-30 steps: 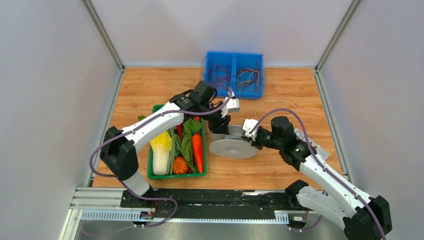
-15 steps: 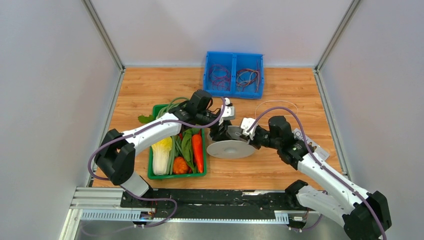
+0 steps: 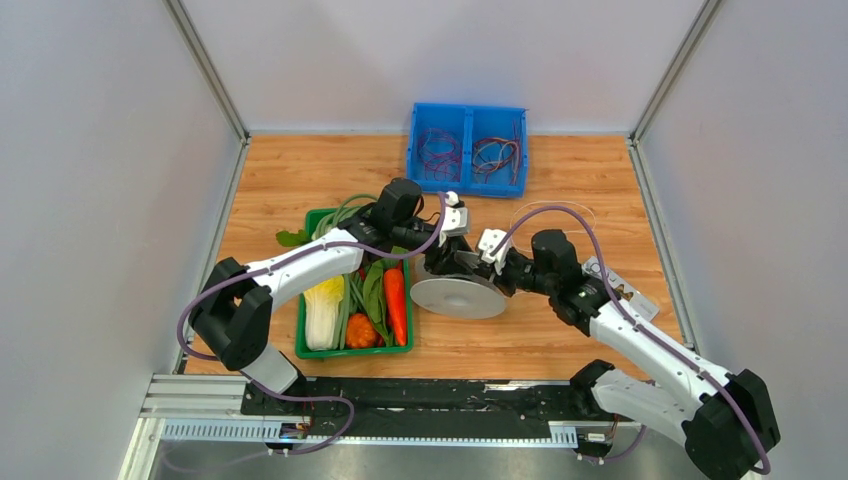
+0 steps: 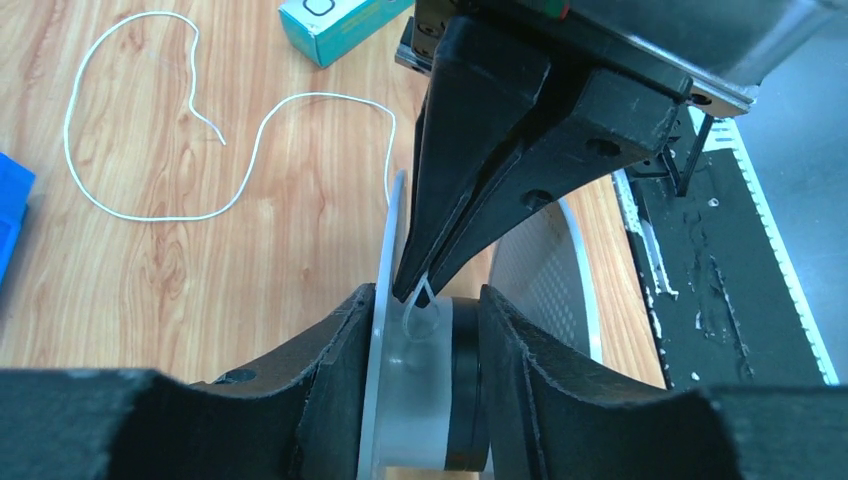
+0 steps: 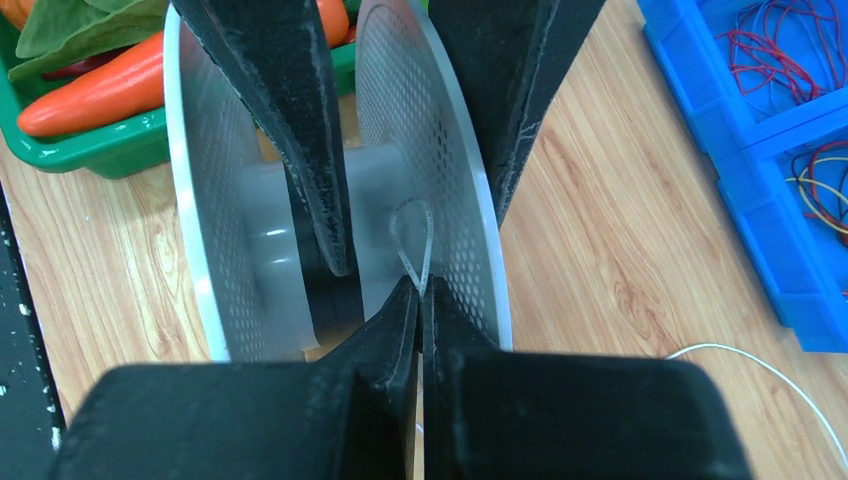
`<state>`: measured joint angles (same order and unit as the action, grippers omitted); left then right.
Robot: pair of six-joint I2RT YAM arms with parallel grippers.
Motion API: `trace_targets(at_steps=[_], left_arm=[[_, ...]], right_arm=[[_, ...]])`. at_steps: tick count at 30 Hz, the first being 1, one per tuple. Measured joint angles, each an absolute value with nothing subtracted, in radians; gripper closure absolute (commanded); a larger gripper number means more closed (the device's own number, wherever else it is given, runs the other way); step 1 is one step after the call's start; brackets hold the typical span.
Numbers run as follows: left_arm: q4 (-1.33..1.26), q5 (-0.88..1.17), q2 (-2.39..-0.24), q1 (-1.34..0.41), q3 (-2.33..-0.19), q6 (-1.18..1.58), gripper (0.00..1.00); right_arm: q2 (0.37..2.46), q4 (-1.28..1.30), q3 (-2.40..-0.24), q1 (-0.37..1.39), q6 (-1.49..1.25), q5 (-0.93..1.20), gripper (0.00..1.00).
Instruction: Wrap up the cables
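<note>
A green tray (image 3: 352,350) sits on the wooden table (image 3: 290,180) near its near-left corner, and it holds a pale cabbage (image 3: 322,305), dark leafy greens (image 3: 376,285), a carrot (image 3: 396,300) and a small round orange piece (image 3: 360,330). A blue bin (image 3: 467,108) stands against the far edge, right of the middle; its left compartment holds purple wire coils (image 3: 438,150) and its right compartment red and dark ones (image 3: 496,155). A black strip (image 3: 450,395) runs along the near edge, and the left wrist view shows a small teal box (image 4: 335,25) lying on the wood.
</note>
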<state>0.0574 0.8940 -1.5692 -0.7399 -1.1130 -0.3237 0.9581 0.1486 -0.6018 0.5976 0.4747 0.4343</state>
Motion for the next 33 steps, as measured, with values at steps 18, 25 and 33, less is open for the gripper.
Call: trace_targets(at_steps=[18,25,33], left_arm=[[0.01,0.897,-1.587,-0.741,-1.104,-0.332,0.54],[0.009,0.882,-1.597,-0.741,-1.104,-0.368,0.71],[0.003,0.875,-1.601,-0.738,-1.105,-0.397,1.0]], right_arm=[[0.982,0.102,-0.602,0.602,0.377,0.385,1.0],[0.982,0.093,-0.602,0.602,0.359,0.385,1.0],[0.982,0.093,-0.602,0.604,0.344,0.385,1.0]])
